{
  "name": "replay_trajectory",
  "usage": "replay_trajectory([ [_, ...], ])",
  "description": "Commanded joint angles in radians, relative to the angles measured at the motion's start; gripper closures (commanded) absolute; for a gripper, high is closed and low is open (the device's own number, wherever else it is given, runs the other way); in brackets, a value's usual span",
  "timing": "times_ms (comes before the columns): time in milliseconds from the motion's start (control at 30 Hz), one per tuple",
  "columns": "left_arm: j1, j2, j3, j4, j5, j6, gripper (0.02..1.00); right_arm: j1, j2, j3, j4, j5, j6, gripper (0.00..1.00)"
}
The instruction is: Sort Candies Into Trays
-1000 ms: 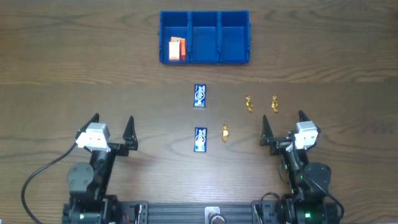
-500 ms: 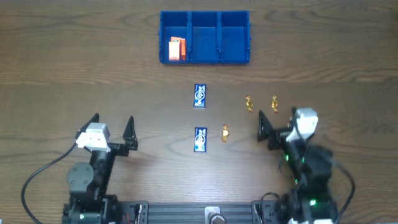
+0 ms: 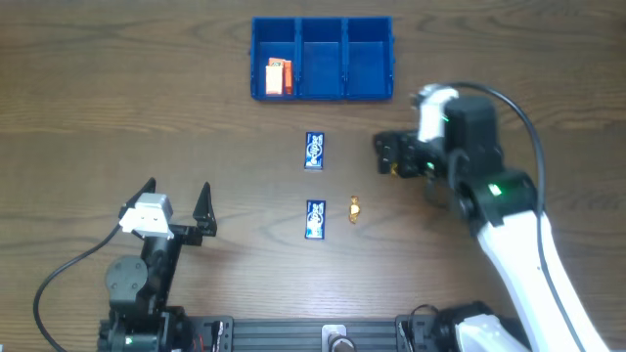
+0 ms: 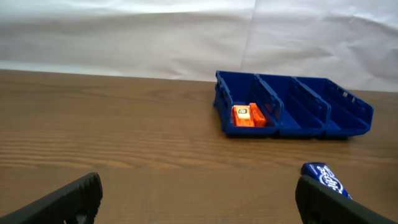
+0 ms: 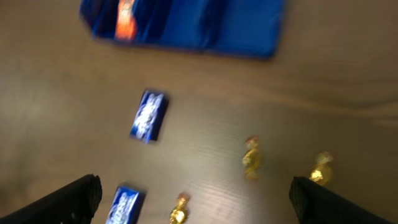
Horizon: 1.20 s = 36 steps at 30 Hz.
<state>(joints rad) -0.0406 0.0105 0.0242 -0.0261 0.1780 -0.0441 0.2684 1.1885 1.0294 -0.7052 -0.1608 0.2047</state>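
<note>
An orange candy (image 3: 280, 76) lies in the left compartment of the blue tray (image 3: 323, 95). On the desk (image 3: 117, 117) in front of it lie a blue-wrapped candy (image 3: 315, 151), a second blue-wrapped candy (image 3: 315, 219) nearer the arms, and three gold candies (image 5: 251, 157). The right tool (image 3: 389, 156) hangs above the gold ones, fingers wide apart. The left tool (image 3: 178, 191), well apart from every candy, is likewise spread.
</note>
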Motion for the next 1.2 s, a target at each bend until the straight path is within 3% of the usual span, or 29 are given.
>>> replay_trajectory([
  [33,0.005,-0.006,-0.019,-0.034,0.014,0.015,0.020,0.142,0.146,0.140,-0.101,0.000,0.111,0.003],
  [300,0.005,-0.006,-0.019,-0.034,0.014,0.015,0.020,0.346,0.325,0.181,-0.222,0.033,0.287,0.003],
  [600,0.005,-0.006,-0.019,-0.034,0.014,0.015,0.023,0.499,0.504,0.181,-0.245,0.067,0.414,0.003],
  [833,0.005,-0.006,-0.019,-0.034,0.014,0.015,0.020,0.537,0.631,0.181,-0.200,0.082,0.496,0.003],
  [1200,0.005,-0.006,-0.019,-0.034,0.014,0.015,0.020,0.544,0.720,0.181,-0.152,0.123,0.533,0.003],
])
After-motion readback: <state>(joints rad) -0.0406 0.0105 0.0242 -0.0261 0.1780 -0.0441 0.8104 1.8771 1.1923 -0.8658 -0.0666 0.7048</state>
